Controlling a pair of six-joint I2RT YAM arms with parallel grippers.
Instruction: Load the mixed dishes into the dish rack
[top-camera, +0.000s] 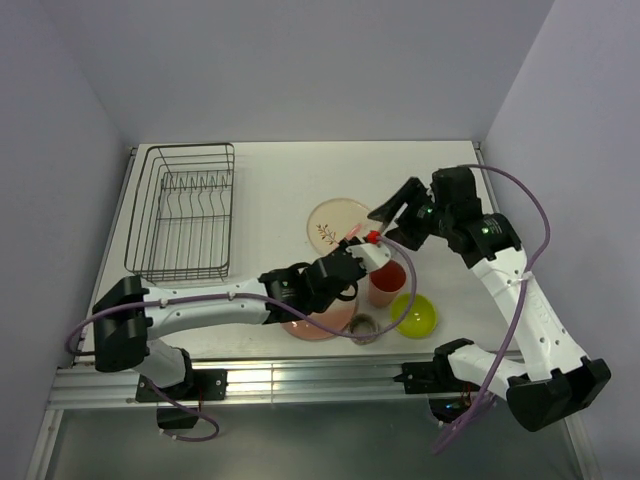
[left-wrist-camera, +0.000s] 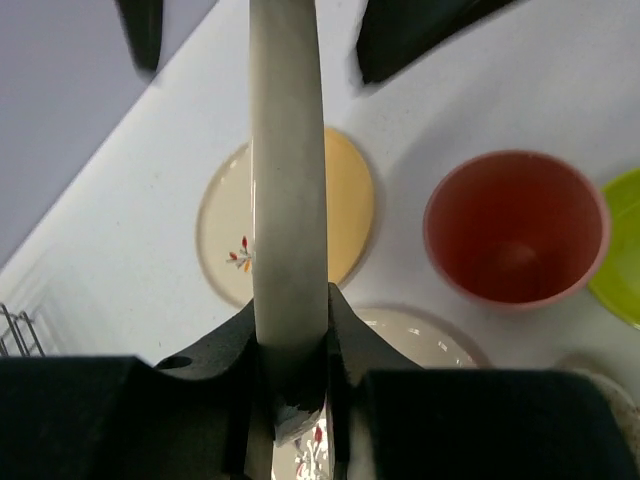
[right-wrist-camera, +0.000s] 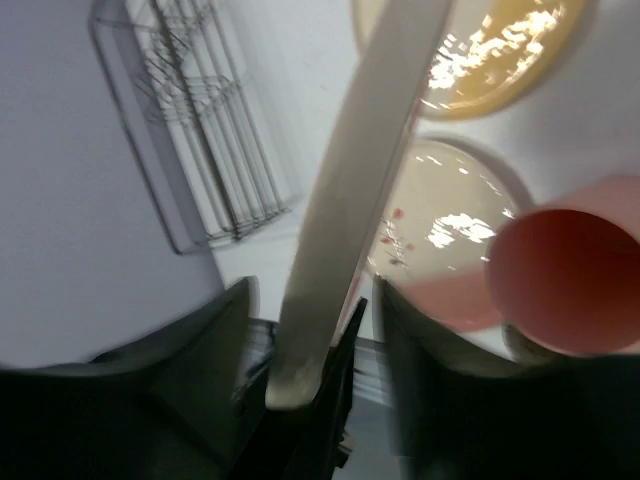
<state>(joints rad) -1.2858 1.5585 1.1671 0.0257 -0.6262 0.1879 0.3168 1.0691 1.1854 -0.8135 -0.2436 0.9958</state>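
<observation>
Far left, the rack (top-camera: 183, 212) sits on the counter (top-camera: 270, 180), prongs up, with no dish in it; every piece is well to its right.

The left pincer (left-wrist-camera: 290, 340) is clamped tight on the held plate (left-wrist-camera: 288, 200), fingers squeezing the rim from both faces. That plate stands on edge in the air above the other dishes, and on edge is how it would need to go between the prongs, so the grip looks chosen for the drop-in.

Below it, the yellow plate (top-camera: 338, 222) lies flat on the counter, sprig showing. The pink plate (top-camera: 315, 325) is flat too, near the front edge and partly under the left arm. The cup (top-camera: 386, 283) stands upright, mouth up. The dish (top-camera: 363, 324) sits just beside the pink plate, and the bowl (top-camera: 413, 314) is furthest right, mouth up.

The right pincer (right-wrist-camera: 315, 330) straddles the same raised plate, but its fingers stand wide with a gap on either side. It reads as a handover, with the left now carrying the weight.

The count:
- three plates, one in the air and two flat
- one cup
- one bowl
- one dish
- one rack
- two pincers
</observation>
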